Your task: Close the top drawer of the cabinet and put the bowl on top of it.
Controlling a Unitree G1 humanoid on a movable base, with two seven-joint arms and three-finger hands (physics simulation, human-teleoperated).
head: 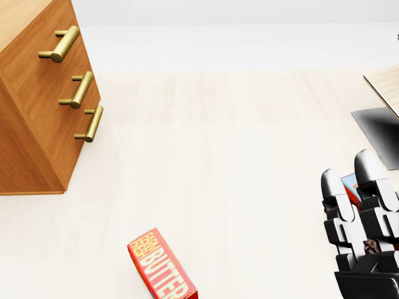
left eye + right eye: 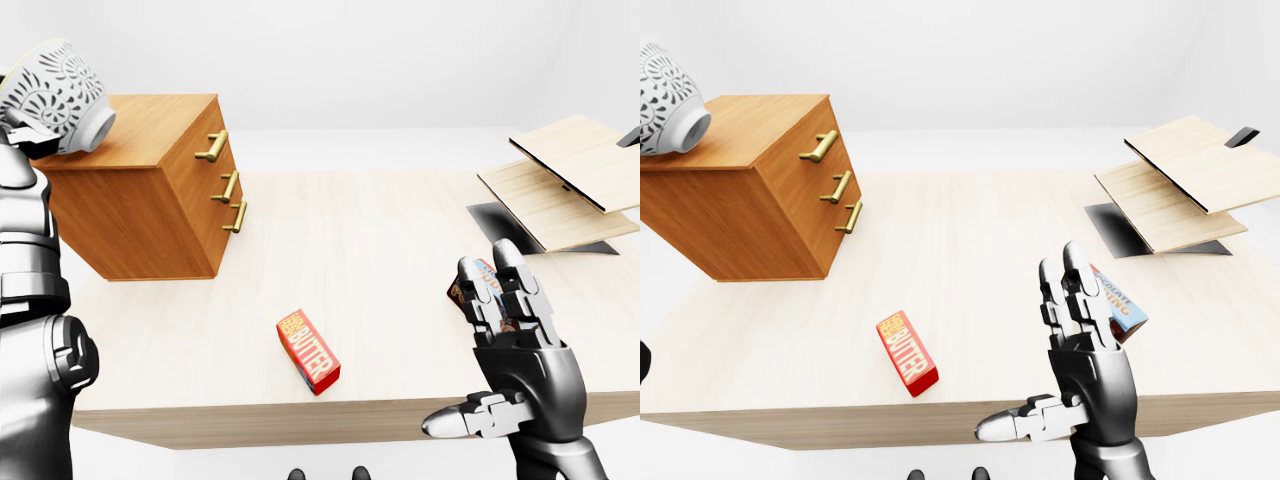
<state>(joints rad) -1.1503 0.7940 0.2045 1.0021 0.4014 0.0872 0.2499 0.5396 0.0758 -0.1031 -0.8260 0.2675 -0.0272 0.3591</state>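
My left hand point(image 2: 28, 138) is up high, wrapped under the bowl point(image 2: 55, 95), fingers mostly hidden behind it. The bowl is tipped on its side, foot pointing right, in the air over the cabinet's point(image 2: 150, 190) left edge. All three drawers look flush. My right hand point(image 2: 1090, 375) hovers low over the desk point(image 2: 380, 240), fingers straight and spread, thumb out left, gripping nothing. The butter box point(image 2: 308, 351) lies left of it, and a colourful packet point(image 2: 1120, 300) sits just past its fingertips.
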